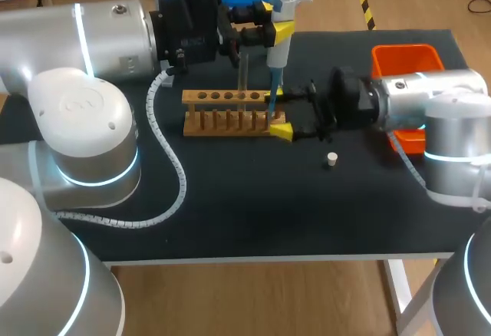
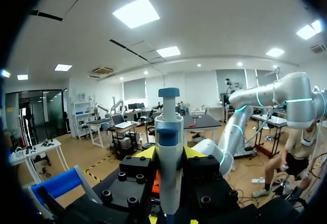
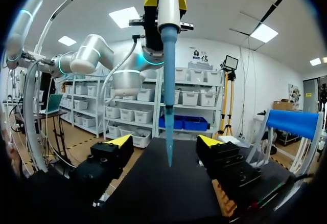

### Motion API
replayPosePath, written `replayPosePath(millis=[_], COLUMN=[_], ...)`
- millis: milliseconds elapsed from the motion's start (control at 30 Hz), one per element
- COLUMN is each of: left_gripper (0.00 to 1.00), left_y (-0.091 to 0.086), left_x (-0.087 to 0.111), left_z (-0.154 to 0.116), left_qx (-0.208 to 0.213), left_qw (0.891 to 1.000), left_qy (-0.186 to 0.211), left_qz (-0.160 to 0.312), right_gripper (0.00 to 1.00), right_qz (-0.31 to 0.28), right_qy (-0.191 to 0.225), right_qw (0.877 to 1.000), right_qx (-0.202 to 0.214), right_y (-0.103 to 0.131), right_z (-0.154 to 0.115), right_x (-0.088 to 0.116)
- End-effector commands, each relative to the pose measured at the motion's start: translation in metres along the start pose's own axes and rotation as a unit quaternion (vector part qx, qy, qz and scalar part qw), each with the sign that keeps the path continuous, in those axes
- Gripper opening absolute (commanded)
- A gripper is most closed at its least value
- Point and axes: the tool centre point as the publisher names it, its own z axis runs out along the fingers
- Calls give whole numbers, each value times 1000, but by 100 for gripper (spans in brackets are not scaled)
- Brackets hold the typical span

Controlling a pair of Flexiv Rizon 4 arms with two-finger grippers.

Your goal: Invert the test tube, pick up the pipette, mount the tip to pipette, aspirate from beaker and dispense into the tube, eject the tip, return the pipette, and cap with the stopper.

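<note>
left end effector (image 1: 281, 31) clamps the pipette (image 2: 169, 142), its blue tip (image 3: 169, 106) fitted.

In the left wrist view the lower end of the pipette (image 2: 169, 132) is cut off by the bottom edge; in the right wrist view its upper part is cut off. In the head view the right arm (image 1: 437, 94) covers part of the orange tray (image 1: 406, 58) at the surface's right edge. The test tube (image 1: 244, 71) in the rack (image 1: 230, 115) is too faint to trace to its lower end, and the stopper (image 1: 331, 159) shows as a small cylinder.
</note>
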Motion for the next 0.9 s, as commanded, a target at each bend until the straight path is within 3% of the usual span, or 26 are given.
replayPosePath(millis=[33,400,900], left_gripper=[0,0,0], left_y=[1,1,1], left_x=[0,0,0], left_z=[-1,-1,-1], left_qx=[3,3,3], left_qw=[1000,1000,1000], left_qy=[0,0,0], left_qz=[0,0,0], right_gripper=[100,100,100], right_qz=[1,28,28], right_qy=[-6,-33,-33], right_qw=[1000,999,999], right_qx=[13,33,33], right_y=[-6,-30,-30], right_z=[-29,-80,-80], right_x=[19,44,44])
